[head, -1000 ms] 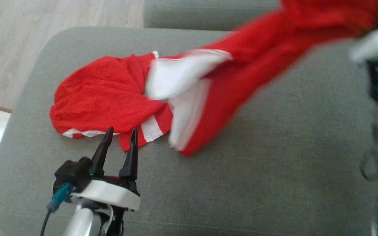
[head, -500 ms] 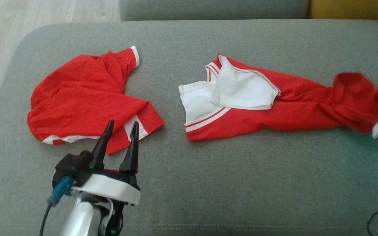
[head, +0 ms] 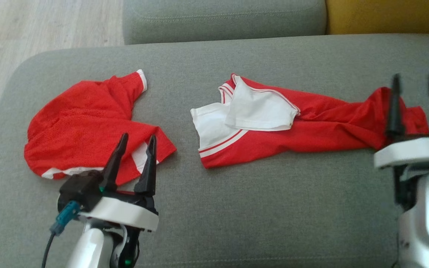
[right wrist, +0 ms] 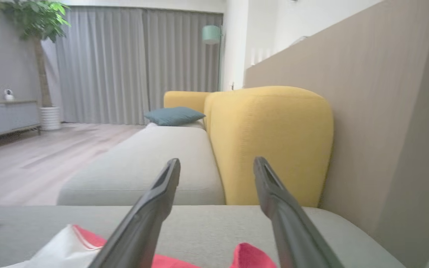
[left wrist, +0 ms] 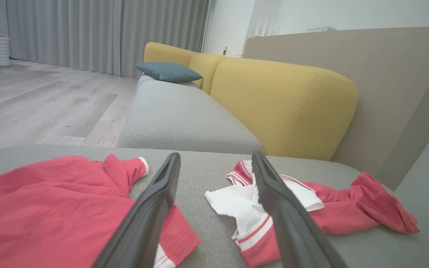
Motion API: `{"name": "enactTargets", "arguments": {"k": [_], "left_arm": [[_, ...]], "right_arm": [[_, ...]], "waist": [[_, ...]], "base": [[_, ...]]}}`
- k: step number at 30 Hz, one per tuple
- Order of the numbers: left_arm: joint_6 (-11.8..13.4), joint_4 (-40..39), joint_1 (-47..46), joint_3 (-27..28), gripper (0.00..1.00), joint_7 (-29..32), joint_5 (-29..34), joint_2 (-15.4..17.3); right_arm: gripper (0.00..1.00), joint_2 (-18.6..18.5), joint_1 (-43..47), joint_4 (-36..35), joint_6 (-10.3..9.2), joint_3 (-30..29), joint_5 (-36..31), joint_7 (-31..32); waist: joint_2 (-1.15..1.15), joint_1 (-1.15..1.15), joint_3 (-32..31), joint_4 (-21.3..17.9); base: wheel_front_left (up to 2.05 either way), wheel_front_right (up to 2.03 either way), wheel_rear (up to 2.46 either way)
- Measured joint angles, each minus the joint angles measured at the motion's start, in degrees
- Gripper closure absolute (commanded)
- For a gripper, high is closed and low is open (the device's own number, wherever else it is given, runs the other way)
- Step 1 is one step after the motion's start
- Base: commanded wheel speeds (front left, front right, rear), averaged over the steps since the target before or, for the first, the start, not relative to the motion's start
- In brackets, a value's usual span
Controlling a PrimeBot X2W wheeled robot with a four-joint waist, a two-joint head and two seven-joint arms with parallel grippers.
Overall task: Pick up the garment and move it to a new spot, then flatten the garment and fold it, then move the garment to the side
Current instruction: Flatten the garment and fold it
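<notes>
Head view: a rumpled red-and-white knit garment (head: 274, 126) lies loose on the grey fabric cushion (head: 274, 208), right of centre. The right gripper (head: 413, 76), spread and empty, reaches over the garment's right end. The left gripper (head: 138, 136), also spread, hovers at the cushion's left. Wrist views: both finger pairs are parted and nearly level.

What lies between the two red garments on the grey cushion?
Nothing lies there. The stretch between the left garment and the right garment is bare cushion, as the head view shows.
</notes>
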Motion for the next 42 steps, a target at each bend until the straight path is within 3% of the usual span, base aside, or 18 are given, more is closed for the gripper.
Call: {"name": "enactTargets", "arguments": {"k": [13, 21, 31, 35, 42], "left_arm": [[0.37, -1.67, 1.35, 0.94, 0.0, 0.0, 0.02, 0.0], [0.27, -1.89, 1.04, 0.83, 0.0, 0.0, 0.02, 0.0], [-0.16, -0.74, -1.26, -2.76, 0.0, 0.0, -0.63, -0.04], [-0.11, -0.35, -2.32, -3.54, 0.0, 0.0, -1.63, -0.02], [0.38, -0.08, -2.75, -4.52, 0.0, 0.0, -2.16, -0.07]], "right_arm": [[0.0, 0.12, 12.37, -4.98, 0.0, 11.37, 5.73, -3.83], [0.0, 0.11, 12.57, -4.0, 0.0, 14.4, 5.37, -4.05], [0.0, 0.07, 1.86, 6.35, 0.0, 21.16, 1.62, 2.65], [0.0, -0.02, -2.58, 13.18, 0.0, 20.06, -0.65, 6.3], [0.0, -0.1, -7.28, 21.92, 0.0, 15.36, -6.76, 7.42]], "waist": [[0.0, 0.0, 0.08, 0.45], [0.0, 0.0, 1.51, 2.67], [0.0, 0.0, 5.75, 8.85], [0.0, 0.0, 7.52, 12.14], [0.0, 0.0, 10.31, 16.95]], "base": [[0.0, 0.0, 0.0], [0.0, 0.0, 0.0], [0.0, 0.0, 0.0], [0.0, 0.0, 0.0], [0.0, 0.0, 0.0]]}}
